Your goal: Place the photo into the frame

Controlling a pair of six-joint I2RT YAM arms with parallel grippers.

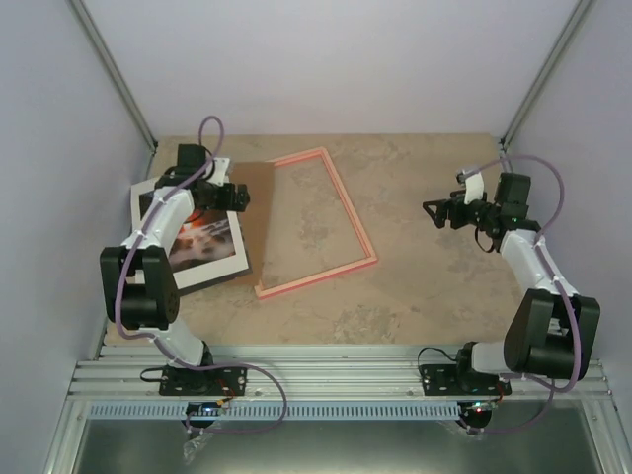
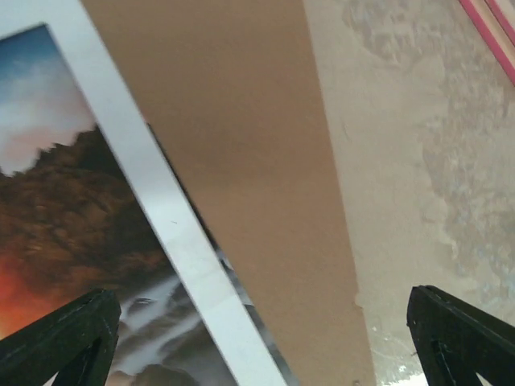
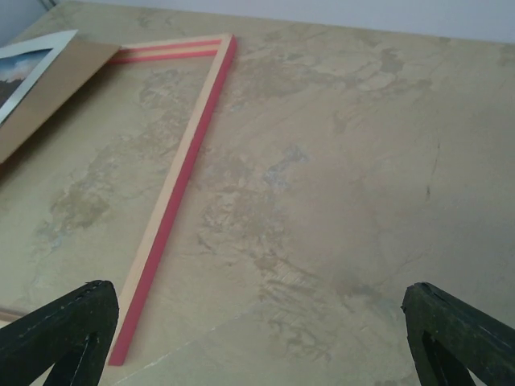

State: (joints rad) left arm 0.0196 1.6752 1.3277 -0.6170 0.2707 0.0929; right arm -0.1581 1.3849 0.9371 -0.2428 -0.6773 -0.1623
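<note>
Wide apart and empty: left end effector [image 2: 257, 322], right end effector [image 3: 257, 322]. Beneath left, white-bordered photo [image 2: 72, 217], orange glow, cut off; pink frame [image 2: 488, 36] beyond.

The widest free stretch is the bare table [image 1: 425, 296] right of the frame [image 1: 316, 276]. Nothing lies between the frame's right rail and the right gripper [image 1: 434, 211], which hangs over that surface well apart from the rail, jaws spread. Inside the frame the tabletop is bare too, except along its left side, where the brown backing board [image 1: 259, 212] lies over the rail. On the left, room is tight: the photo [image 1: 207, 247] lies flat near the left wall [image 1: 59, 148], its right edge meeting the board. The left arm [image 1: 163, 212] reaches across it, with the left gripper [image 2: 261, 342] standing wide open over the photo's border and the board. The strip in front of the frame is bare.
</note>
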